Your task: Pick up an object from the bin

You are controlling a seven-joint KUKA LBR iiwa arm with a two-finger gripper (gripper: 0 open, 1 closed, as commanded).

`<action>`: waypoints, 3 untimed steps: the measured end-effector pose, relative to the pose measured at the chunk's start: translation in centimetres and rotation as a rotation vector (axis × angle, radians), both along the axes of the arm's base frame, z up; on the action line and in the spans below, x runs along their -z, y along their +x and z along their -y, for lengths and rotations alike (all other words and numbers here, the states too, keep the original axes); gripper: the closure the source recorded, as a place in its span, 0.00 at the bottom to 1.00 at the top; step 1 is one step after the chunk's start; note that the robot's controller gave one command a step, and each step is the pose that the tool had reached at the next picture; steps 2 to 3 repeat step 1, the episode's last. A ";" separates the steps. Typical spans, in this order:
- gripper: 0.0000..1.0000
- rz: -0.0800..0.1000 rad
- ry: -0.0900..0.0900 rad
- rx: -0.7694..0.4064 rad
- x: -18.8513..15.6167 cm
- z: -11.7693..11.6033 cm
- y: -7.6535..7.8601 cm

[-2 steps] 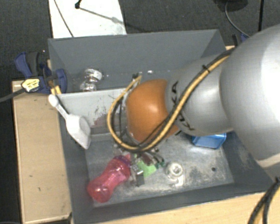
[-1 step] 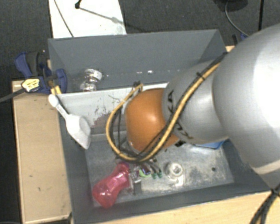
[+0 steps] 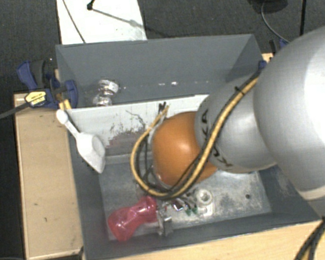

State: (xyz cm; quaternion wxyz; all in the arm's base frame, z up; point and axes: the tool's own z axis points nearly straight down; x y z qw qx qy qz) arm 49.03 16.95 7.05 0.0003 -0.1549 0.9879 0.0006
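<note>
Gripper (image 3: 171, 214) low at the near side of the bin (image 3: 91, 222), just beside the right end of a crumpled pink thing (image 3: 129, 219), open or closed cannot be told, white scoop (image 3: 89, 147) against the left wall

In the bin (image 3: 155, 63), a scoop (image 3: 88, 146) leans against the left wall and a knob-like thing (image 3: 105, 91) lies in the back left corner. A bottle-shaped thing (image 3: 130, 217) lies at the front left. Just right of it, under the arm's wrist (image 3: 176, 148), sits a small ring (image 3: 204, 197).
</note>
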 end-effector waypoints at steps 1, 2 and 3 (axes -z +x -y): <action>1.00 0.002 0.000 -0.186 0.0 0.4 -0.9; 1.00 0.002 0.000 -0.186 0.0 0.4 -0.9; 1.00 0.002 0.000 -0.186 0.0 0.4 -0.9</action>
